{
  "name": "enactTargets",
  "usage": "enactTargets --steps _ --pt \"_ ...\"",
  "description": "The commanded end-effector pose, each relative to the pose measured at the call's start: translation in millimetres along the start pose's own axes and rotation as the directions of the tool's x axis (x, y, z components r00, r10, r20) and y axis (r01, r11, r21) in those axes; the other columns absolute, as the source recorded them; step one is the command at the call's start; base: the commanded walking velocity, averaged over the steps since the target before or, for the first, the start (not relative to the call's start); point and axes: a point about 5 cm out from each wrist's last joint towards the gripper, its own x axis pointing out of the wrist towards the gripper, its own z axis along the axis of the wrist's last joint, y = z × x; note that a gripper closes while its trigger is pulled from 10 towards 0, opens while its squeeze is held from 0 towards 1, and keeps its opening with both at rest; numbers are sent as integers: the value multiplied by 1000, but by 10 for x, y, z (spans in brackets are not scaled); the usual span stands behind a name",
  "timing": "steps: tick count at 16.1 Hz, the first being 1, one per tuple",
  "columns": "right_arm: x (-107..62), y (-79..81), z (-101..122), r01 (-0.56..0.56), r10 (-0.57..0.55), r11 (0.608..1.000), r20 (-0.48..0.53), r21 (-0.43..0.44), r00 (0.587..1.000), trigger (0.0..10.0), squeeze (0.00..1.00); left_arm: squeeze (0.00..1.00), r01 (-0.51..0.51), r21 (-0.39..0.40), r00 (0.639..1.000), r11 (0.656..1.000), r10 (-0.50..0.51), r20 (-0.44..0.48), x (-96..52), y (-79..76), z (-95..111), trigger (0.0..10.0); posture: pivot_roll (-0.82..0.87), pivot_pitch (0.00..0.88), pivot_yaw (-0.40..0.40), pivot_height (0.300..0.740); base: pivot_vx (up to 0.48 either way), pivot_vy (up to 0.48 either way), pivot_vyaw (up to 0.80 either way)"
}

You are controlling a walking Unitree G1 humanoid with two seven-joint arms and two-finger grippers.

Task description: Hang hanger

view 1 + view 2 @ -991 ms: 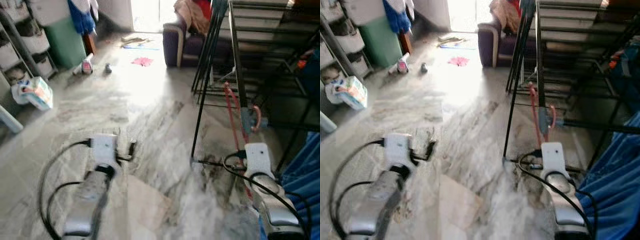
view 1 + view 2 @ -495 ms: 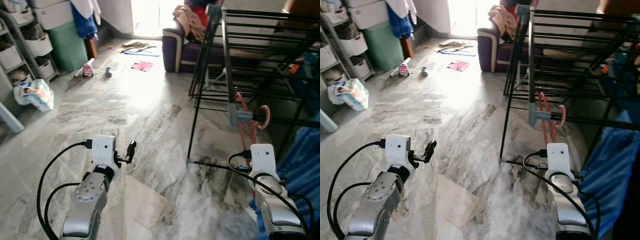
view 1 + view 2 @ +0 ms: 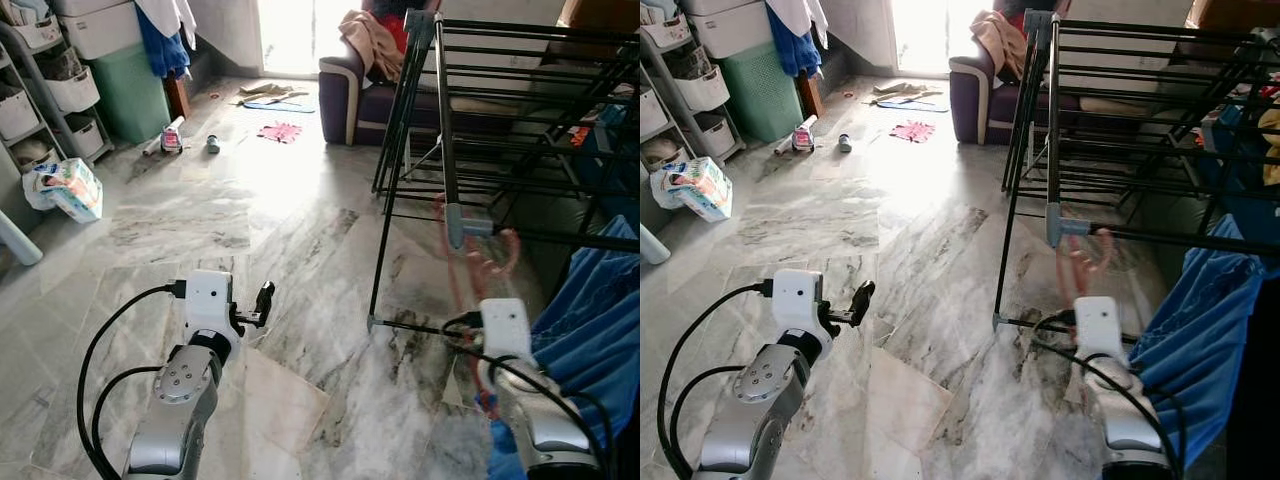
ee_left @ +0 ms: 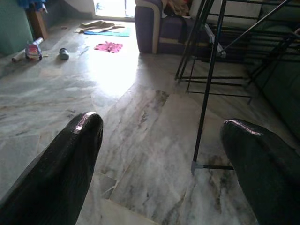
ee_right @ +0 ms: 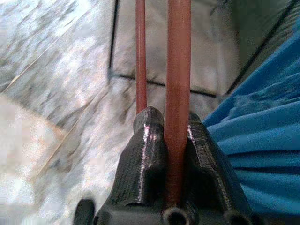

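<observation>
Right gripper (image 5: 177, 140) clamps the pink hanger (image 5: 178, 70), carrying it below the drying rack's (image 3: 1110, 90) front corner; next, hook a rail. Left gripper (image 4: 159, 154) hangs open.

— What do the arms look like?
— Silver, each with a white wrist block and looping black cables; the left gripper (image 3: 262, 300) and right gripper (image 5: 168, 140) have glossy black fingers

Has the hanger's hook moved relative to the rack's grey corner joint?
Yes. The hanger hook, earlier right of the grey joint, now sits blurred below and right of it.
</observation>
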Motion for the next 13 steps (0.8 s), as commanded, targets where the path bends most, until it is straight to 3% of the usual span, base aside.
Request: enactTargets --steps 1,4,8,13 --pt "11 54 -1 -36 36 999 -18 4 999 10000 0 0 3 4 1000 1000 -3 -15 -7 -12 -16 10000 59 59 -23 740 0 0 0" --pt "18 51 11 -33 33 999 -16 7 999 10000 0 0 3 3 1000 1000 -3 -18 -13 -16 -21 10000 58 64 -25 740 0 0 0" --pt "-49 -98 329 45 -41 999 161 -20 986 10000 0 0 11 -19 1000 1000 -11 -2 -31 -38 6 10000 58 68 -25 740 0 0 0" --pt "-110 -143 417 87 -86 996 214 5 973 10000 0 0 36 -25 999 999 -37 -9 -39 -71 -6 10000 54 71 -15 740 0 0 0"
